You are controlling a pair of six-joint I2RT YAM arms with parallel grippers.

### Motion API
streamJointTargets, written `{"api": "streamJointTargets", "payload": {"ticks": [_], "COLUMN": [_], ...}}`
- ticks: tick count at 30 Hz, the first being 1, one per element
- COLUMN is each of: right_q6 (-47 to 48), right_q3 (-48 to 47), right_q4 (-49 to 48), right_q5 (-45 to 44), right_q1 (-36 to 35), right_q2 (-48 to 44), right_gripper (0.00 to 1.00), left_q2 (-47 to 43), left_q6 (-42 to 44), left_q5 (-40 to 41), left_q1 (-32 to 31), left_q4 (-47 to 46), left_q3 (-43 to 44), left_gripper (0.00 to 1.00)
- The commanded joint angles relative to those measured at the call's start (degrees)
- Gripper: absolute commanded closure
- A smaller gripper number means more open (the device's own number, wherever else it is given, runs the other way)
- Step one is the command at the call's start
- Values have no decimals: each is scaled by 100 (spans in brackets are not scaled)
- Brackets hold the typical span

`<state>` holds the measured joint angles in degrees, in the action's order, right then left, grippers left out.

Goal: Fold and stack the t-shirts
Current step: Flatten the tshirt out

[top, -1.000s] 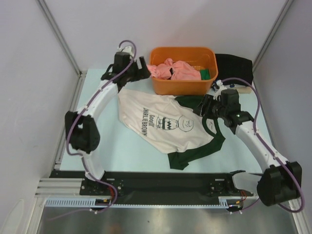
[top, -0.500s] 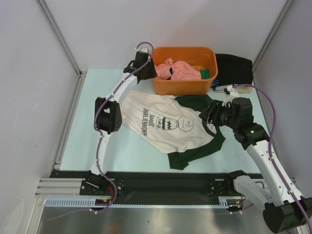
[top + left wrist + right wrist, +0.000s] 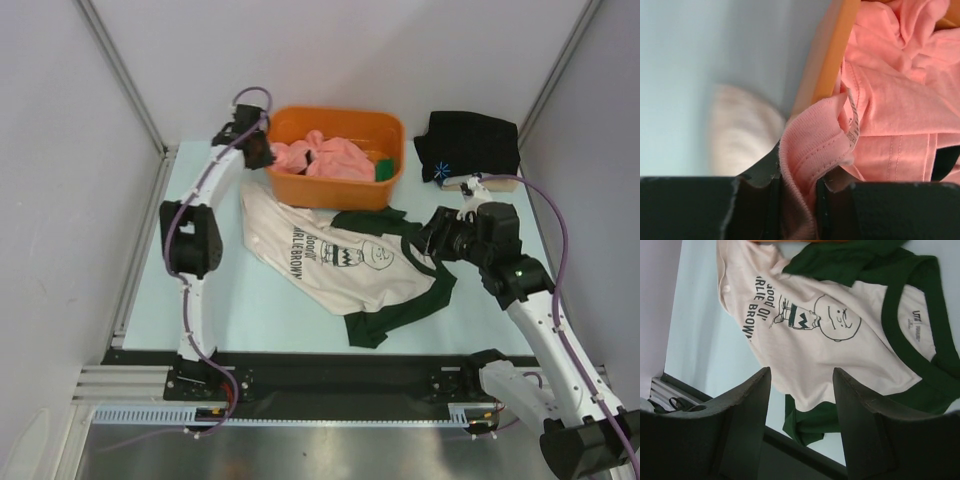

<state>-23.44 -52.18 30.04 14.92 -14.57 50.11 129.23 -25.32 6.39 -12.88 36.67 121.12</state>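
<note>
A pink t-shirt point(image 3: 320, 158) lies crumpled in an orange bin point(image 3: 330, 192) at the back of the table. My left gripper point(image 3: 255, 150) is at the bin's left end, shut on the pink t-shirt's ribbed collar point(image 3: 810, 145), which bulges up between the jaws of the left gripper point(image 3: 797, 185). A cream t-shirt point(image 3: 340, 260) with dark green sleeves and a chest print lies spread in the middle. My right gripper point(image 3: 432, 238) hovers open above its collar side; in the wrist view the right gripper point(image 3: 801, 371) holds nothing over the cream t-shirt point(image 3: 805, 335). A black t-shirt point(image 3: 470, 145) lies folded at the back right.
The bin's front wall overlaps the top edge of the cream shirt. A green piece of cloth point(image 3: 385, 168) sits in the bin's right corner. Grey walls close in the table on three sides, and a black rail point(image 3: 320, 375) runs along the near edge.
The left gripper has closed on the pink shirt's collar and swung left. The orange bin has slid left and nearer, onto the cream shirt. The right gripper shifted slightly right.
</note>
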Motion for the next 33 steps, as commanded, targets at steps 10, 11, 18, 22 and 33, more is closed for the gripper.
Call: {"api": "streamJointTargets", "payload": {"ticks": [10, 11, 18, 22, 33], "right_q6": [199, 208, 59, 50, -354], "right_q3": [-3, 24, 261, 428, 982], "right_q4": [63, 63, -7, 37, -411], "right_q5": [161, 152, 328, 293, -59], "right_q1": [-64, -64, -73, -90, -643], "right_q2": [-18, -27, -168, -194, 175], "right_gripper": [42, 42, 42, 42, 42], "left_q2": [-1224, -1277, -1673, -2172, -3403], "left_q6": [125, 89, 186, 203, 194], "left_q5": [-40, -76, 361, 617, 707], "left_q1": [3669, 3688, 3170, 2915, 1948], "left_q4": [280, 254, 182, 192, -8], "left_q3": [-317, -387, -651, -878, -1993], "left_gripper": [23, 2, 0, 0, 4]}}
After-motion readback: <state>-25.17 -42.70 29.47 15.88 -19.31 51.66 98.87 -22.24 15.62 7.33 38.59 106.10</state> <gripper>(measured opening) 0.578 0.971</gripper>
